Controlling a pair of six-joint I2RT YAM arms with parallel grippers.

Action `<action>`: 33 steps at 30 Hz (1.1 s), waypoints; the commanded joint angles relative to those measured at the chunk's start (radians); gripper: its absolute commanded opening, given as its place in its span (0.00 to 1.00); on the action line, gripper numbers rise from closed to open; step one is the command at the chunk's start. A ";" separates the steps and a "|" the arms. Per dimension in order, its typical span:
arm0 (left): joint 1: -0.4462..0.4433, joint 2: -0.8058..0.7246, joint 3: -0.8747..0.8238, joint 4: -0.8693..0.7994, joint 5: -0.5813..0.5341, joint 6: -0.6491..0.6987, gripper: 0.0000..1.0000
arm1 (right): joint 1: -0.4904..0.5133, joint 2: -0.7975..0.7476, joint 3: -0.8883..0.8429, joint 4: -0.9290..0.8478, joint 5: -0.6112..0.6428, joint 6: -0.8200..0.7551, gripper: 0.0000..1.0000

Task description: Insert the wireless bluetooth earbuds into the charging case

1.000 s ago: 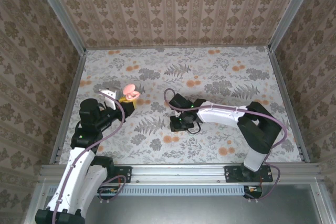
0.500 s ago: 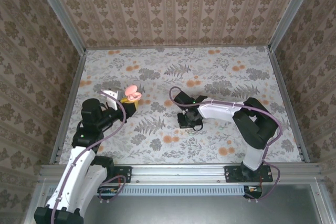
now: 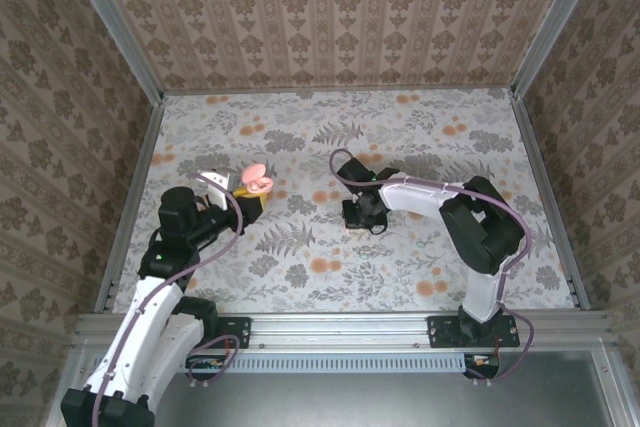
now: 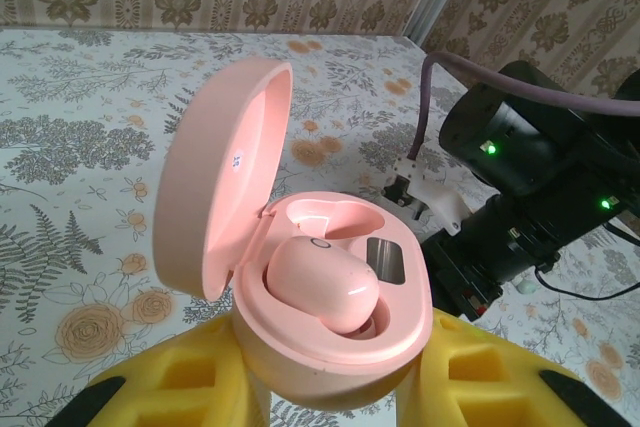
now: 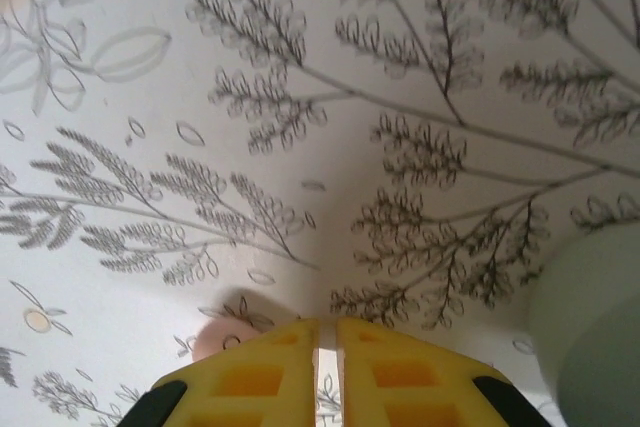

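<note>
1. The open, rounded pink plastic charging case (image 4: 215, 187) is pinched by the left gripper (image 4: 335, 385), with one smooth pink earbud (image 4: 320, 282) seated inside.
2. The right gripper (image 5: 327, 347) is pressed together and empty, low over the floral table (image 5: 420, 87).
3. The loose small pink earbud (image 5: 213, 340) lies just beside its fingertips, outside the jaws; the right arm is judged nearer.

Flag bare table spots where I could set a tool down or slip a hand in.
Free: the far strip of table along the back wall; the gap between right arm and side rail; near-centre, ahead of the front rail. Crowded: mid-table, where left claw holds the open charging case and right claw hangs low.
</note>
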 commanded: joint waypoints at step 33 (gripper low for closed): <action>-0.159 0.173 0.029 0.120 0.117 -0.011 0.00 | -0.035 0.051 0.052 -0.002 -0.179 -0.356 0.37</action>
